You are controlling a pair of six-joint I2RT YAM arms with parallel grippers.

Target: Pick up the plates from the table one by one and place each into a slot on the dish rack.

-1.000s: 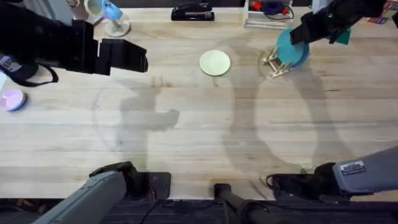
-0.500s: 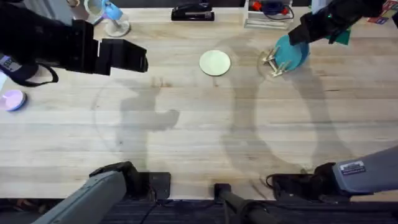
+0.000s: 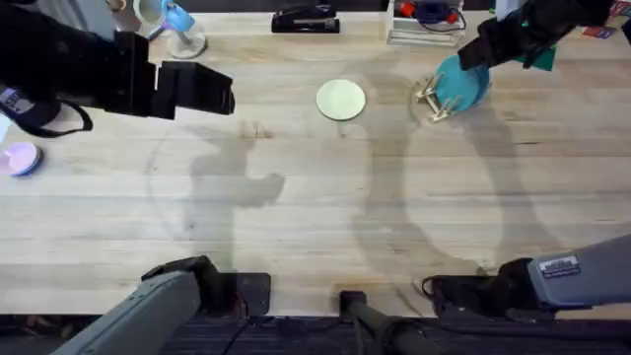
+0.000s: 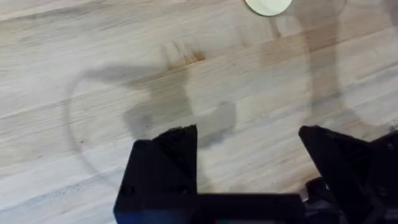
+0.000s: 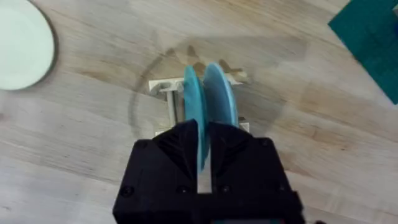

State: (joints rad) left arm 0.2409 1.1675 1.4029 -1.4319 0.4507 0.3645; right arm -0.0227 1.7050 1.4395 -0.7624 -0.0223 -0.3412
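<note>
Overhead, the left tool (image 3: 225, 94) hangs above the bench (image 3: 296, 207) toward its far left corner, its black fingers (image 4: 163, 163) spread wide and released, with nothing between them; the left wrist view shows bare wooden planks in the gap. Just past the middle of the far edge the pale cream-yellow plate (image 3: 341, 100) lies flat on the wood, well apart from both tools. Further right, near the far right corner, the small wooden dish rack (image 3: 432, 102) stands with the teal-blue plate (image 3: 463, 83) on edge among its dowels. The right tool (image 3: 477, 54) is over it, and the right wrist view shows its fingers (image 5: 180, 152) starting to open around the rim of the teal-blue plate (image 5: 208, 102) in the dish rack (image 5: 165, 90).
</note>
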